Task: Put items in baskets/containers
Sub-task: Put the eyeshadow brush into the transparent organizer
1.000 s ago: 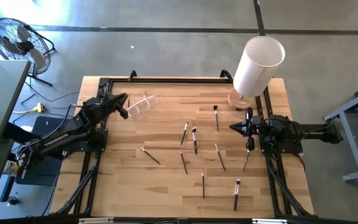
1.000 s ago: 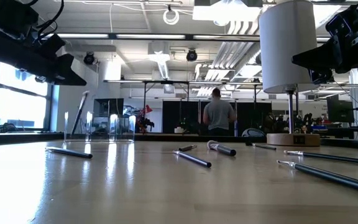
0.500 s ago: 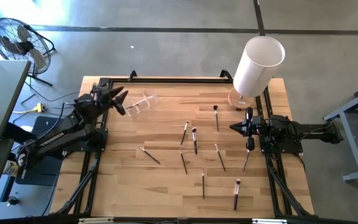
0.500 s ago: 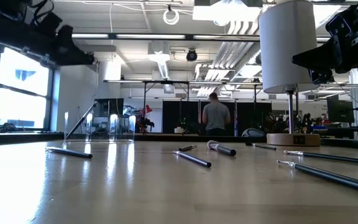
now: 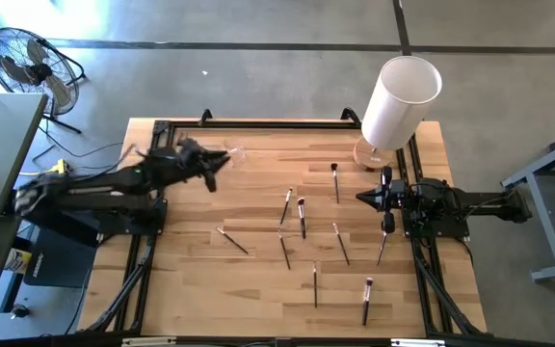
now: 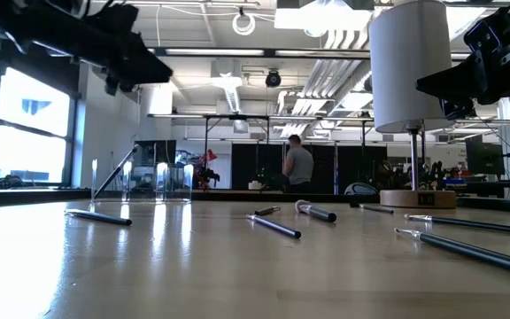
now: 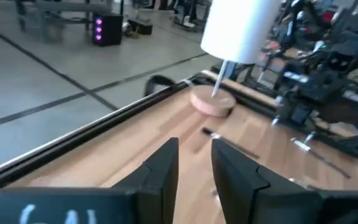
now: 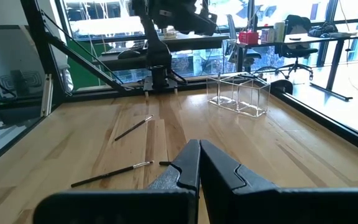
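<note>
The clear plastic container [image 5: 225, 157] lies near the table's far left; in the low view the container [image 6: 140, 181] has one dark brush [image 6: 113, 174] leaning inside it. Several more thin brushes lie flat on the table's middle and right, such as one brush [image 5: 232, 240] and another brush [image 5: 302, 217]. My left gripper [image 5: 210, 173] hovers above the container's left end, open and empty; in its wrist view the left gripper [image 7: 194, 167] points toward the table's right. My right gripper [image 5: 362, 198] waits at the right edge, shut, empty; the right gripper [image 8: 199, 155] faces the container [image 8: 238, 93].
A tall white cylinder [image 5: 400, 98] stands upright on a round wooden base [image 5: 372, 152] at the far right corner. Black frame rails [image 5: 258, 122] border the table. A fan [image 5: 27, 63] stands on the floor beyond the left corner. A person [image 6: 299, 165] stands far off in the room.
My left arm has stretched from the far left corner toward the table's right, and its gripper has come over the container's left end, higher in the low view. The brush at the container has sunk from a steep stand to a lower lean inside it. The right arm has kept still.
</note>
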Robot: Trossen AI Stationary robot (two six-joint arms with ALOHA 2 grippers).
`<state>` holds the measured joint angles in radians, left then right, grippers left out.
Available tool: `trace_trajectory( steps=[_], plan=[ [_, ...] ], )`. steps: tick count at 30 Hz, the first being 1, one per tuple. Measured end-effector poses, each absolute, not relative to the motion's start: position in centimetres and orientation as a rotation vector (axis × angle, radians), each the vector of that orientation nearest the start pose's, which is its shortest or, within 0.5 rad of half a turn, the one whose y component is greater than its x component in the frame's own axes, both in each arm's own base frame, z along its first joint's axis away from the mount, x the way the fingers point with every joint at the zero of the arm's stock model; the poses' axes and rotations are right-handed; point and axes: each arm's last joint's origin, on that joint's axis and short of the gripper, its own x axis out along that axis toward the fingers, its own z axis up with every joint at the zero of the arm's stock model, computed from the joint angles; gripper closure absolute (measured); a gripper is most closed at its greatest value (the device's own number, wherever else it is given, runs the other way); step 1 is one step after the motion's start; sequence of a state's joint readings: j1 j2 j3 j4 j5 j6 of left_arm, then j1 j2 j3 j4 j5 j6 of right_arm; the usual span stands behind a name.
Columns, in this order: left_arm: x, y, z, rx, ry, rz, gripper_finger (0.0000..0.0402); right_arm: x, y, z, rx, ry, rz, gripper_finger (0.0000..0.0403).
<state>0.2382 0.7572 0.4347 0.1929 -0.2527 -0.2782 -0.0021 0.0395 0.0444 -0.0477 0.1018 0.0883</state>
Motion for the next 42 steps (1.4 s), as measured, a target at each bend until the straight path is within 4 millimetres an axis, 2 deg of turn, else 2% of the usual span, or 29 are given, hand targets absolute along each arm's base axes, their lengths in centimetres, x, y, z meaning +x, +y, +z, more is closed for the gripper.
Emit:
trace_trajectory(
  steps=[5,13,17,21,26,29,33,37,42],
  plan=[
    [21.7,2.5,24.6,-0.273,0.141,0.514,0.0335,9.7,-0.3,17.1,0.086,0.038,-0.106,0.0398],
    [28.9,-1.8,25.2,-0.326,0.232,0.413,0.0382,9.7,-0.3,17.2,0.086,0.033,-0.106,0.0398],
    [31.2,-3.9,25.2,-0.418,0.337,0.348,0.0399,9.7,-0.3,17.2,0.086,0.03,-0.105,0.0398],
    [32.3,-5.7,24.5,-0.558,0.498,0.299,0.0399,9.7,-0.3,17.2,0.095,0.03,-0.101,0.0398],
    [31.9,-7.8,22.6,-0.65,0.707,0.279,0.0401,9.8,-0.3,17.2,0.259,0.026,-0.095,0.0398],
    [30.8,-9.1,21.4,-0.617,0.804,0.294,0.0401,9.8,-0.2,17.1,0.295,0.038,-0.065,0.04],
    [29.2,-10.5,20.2,-0.526,0.83,0.358,0.0401,10.2,0.2,17.0,0.305,0.065,-0.007,0.0402],
    [26.9,-11.3,20.2,-0.465,0.811,0.399,0.0401,11.1,0.5,17.5,0.3,0.081,-0.107,0.0402],
    [23.8,-11.0,19.2,-0.439,0.826,0.399,0.0401,13.5,1.3,20.0,0.269,0.202,-0.259,0.0402]
  ],
)
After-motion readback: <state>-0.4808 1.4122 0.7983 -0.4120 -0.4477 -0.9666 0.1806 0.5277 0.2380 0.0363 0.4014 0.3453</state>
